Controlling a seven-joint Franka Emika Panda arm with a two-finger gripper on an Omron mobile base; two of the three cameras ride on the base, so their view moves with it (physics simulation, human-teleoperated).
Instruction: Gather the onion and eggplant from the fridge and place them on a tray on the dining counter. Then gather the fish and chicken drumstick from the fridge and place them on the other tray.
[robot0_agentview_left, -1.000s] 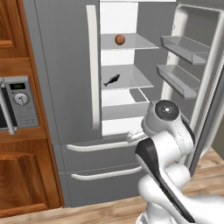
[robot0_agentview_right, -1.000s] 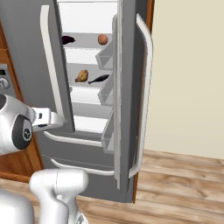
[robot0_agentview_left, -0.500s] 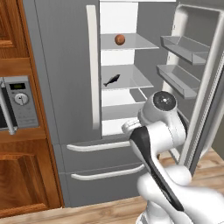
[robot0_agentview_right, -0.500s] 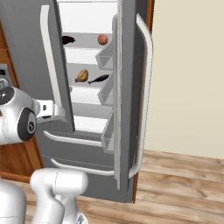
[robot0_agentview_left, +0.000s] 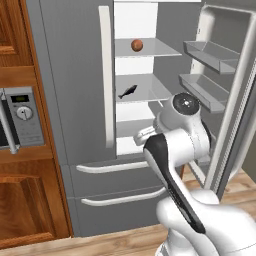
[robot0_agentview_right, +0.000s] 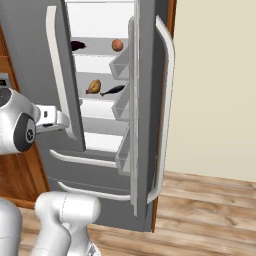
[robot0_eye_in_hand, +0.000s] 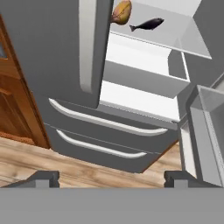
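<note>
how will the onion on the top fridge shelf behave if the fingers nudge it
The onion looks round and smooth, so it would probably roll on the flat shelf. Nothing beside it seems to block it. It likely feels firm, perhaps slippery.

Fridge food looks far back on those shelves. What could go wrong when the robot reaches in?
1. The open gripper points low at the drawers, so it must climb far to the onion and eggplant on the top shelf.
2. The closed left door stands close beside the arm and could get bumped.
3. The fish and drumstick lie close together; grabbing one might nudge the other.
</note>
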